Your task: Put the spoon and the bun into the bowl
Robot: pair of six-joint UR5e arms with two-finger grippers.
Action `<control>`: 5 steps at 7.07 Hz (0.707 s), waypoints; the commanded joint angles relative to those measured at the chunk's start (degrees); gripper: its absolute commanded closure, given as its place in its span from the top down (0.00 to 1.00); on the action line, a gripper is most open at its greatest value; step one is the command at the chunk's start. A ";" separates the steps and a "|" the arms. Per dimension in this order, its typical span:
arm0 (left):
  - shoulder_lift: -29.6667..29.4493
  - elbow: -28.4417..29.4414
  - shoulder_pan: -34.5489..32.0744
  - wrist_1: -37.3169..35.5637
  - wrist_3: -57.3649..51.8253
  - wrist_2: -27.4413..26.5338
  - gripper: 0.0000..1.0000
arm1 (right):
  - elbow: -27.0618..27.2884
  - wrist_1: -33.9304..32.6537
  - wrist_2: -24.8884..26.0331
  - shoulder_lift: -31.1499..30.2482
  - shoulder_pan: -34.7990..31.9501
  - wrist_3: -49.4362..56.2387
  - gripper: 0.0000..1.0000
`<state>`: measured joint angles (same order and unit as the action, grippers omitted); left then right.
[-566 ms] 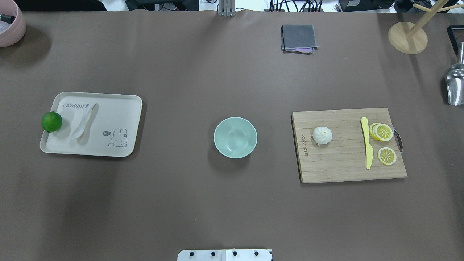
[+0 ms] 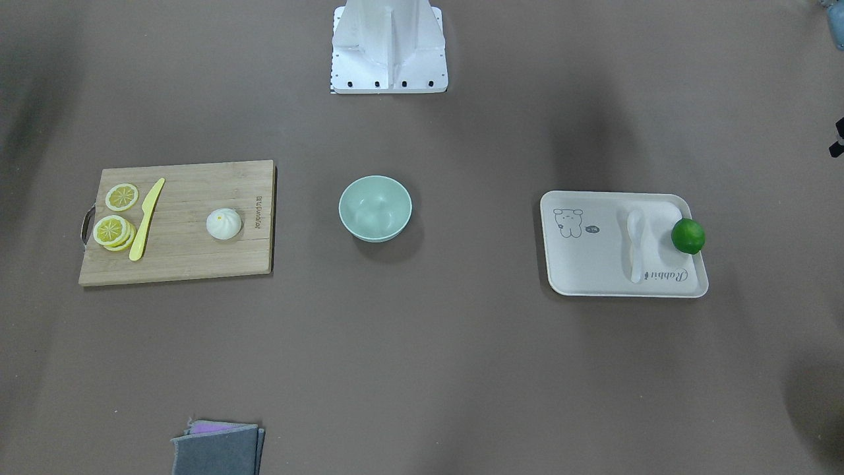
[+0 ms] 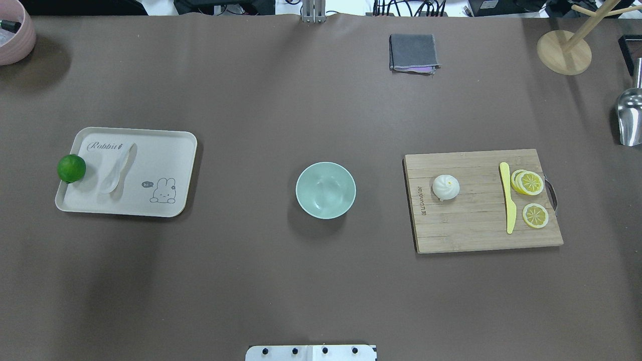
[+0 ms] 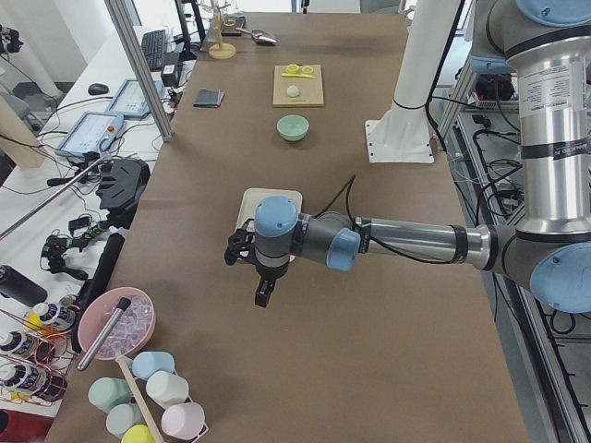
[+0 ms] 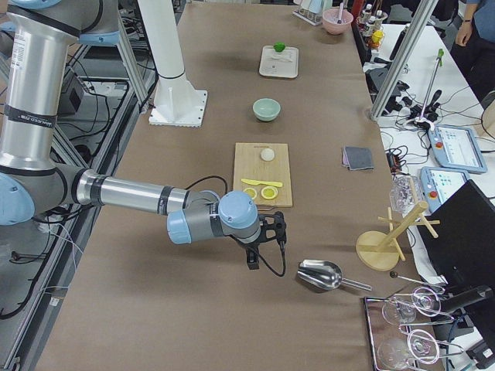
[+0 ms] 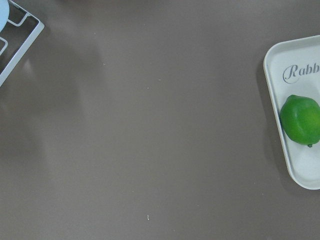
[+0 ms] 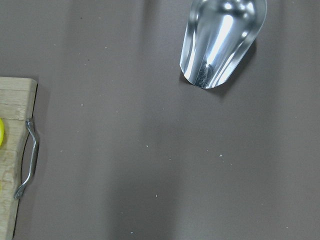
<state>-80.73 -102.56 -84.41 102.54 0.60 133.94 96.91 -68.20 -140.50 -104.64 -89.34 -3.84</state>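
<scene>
The white spoon [image 3: 116,168] lies on a cream tray [image 3: 150,200] at the left, scoop toward the robot. The white bun [image 3: 446,187] sits on a wooden cutting board [image 3: 476,235] at the right. The mint-green bowl [image 3: 325,190] stands empty between them. In the front view the spoon [image 2: 635,244], bun [image 2: 224,223] and bowl [image 2: 374,208] show mirrored. My left gripper [image 4: 263,293] hovers beyond the tray's outer end; my right gripper [image 5: 253,263] hovers past the board's handle end. I cannot tell whether either is open or shut.
A green lime [image 3: 71,168] rests on the tray's left rim. A yellow knife [image 3: 508,198] and lemon slices [image 3: 534,215] lie on the board. A steel scoop [image 3: 630,118], wooden stand [image 3: 564,50], grey cloth [image 3: 413,52] and pink bowl [image 3: 15,35] sit at the edges.
</scene>
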 commanded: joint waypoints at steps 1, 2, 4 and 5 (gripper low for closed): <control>-0.04 -0.36 -0.23 0.38 0.11 -0.26 0.98 | -0.23 0.26 0.05 0.22 -0.14 -0.37 1.00; -0.12 1.21 -0.23 0.81 -0.15 0.00 0.98 | -0.84 0.26 0.14 0.31 -0.05 -0.20 1.00; 4.93 -0.62 -0.23 14.52 0.11 -0.17 0.98 | -1.20 1.66 -0.21 0.05 -0.05 0.06 1.00; 5.41 1.99 -0.14 20.27 0.98 -0.17 0.98 | -3.29 4.54 -0.47 0.22 -0.05 -0.20 1.00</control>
<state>-77.31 -102.40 -84.63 114.52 0.86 133.83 95.38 -66.35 -140.69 -104.46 -89.42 -3.85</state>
